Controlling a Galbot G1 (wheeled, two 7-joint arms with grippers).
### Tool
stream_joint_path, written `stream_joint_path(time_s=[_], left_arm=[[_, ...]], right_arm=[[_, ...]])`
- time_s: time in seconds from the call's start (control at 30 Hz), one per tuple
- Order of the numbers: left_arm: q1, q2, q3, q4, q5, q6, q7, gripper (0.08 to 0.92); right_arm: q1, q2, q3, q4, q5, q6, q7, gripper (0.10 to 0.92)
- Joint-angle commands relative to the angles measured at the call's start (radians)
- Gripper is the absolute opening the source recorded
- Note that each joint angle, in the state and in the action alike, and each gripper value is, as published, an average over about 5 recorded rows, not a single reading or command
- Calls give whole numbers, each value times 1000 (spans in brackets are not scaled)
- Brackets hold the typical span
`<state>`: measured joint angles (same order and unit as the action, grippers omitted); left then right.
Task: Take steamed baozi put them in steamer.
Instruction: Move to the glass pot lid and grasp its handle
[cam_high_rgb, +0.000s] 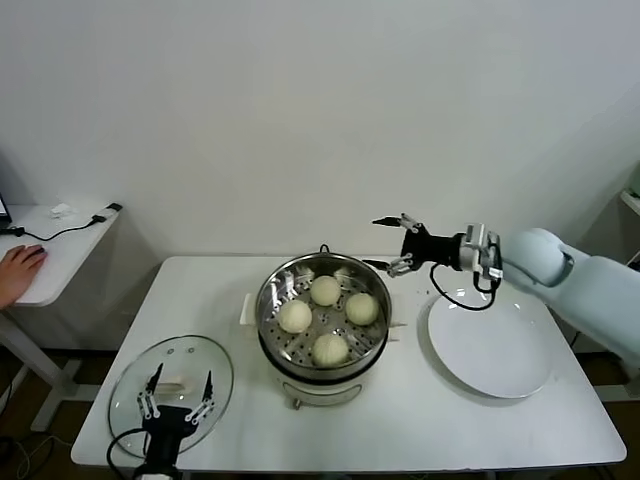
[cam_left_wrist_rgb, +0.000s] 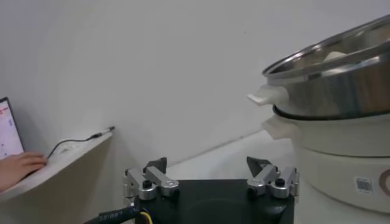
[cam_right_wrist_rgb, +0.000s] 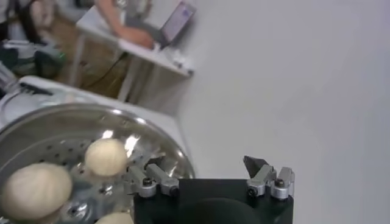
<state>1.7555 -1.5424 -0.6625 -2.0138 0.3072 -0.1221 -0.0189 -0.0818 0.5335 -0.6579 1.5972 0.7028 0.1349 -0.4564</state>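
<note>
Steamed baozi: four steamed baozi are sitting inside the steamer, spread over its perforated floor; none is lying on the white plate. In the right wrist view three of them are showing just below and ahead of that gripper's fingers.
Steamer: the steel basket is resting on its white pot base at the table's middle, with the lid off.
Right gripper: the right gripper is hovering with its fingers spread wide and empty, just beyond the steamer's far right rim and above it, touching nothing. The plate is lying behind the fingers, toward the arm.
Left gripper: the left gripper is waiting at the near left of the table, fingers spread and empty, poised right over the glass lid; the tips are not touching the glass. The steamer's handle is standing well ahead of these fingers in the left wrist view.
Step in hand: judging from all four buns in the basket and the bare plate, the loading looks done, and the right arm appears to be clearing away.
Doing it well: the right fingers should be lifting clear of the rim before swinging back, so they are not catching the steel edge or nudging a bun.
Surroundings: a person's hand is resting on a side desk, far beyond the left fingers.
</note>
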Motion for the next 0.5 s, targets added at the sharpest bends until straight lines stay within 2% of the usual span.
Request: stream_joint_path(time_s=[0.03,0.2,0.5], left_arm=[[11,-6,-34,-21,121,13,30,823],[-12,-6,-87,-11,347,-19,30,823],[-51,9,-192,0,1059,-87,2,823]], right_arm=[[-799,90,862,78,-141,27,99,823],[-1021,220,1080,140,-166,-17,129,823],[-1235,407,1268,172,-176,-16,119,823]])
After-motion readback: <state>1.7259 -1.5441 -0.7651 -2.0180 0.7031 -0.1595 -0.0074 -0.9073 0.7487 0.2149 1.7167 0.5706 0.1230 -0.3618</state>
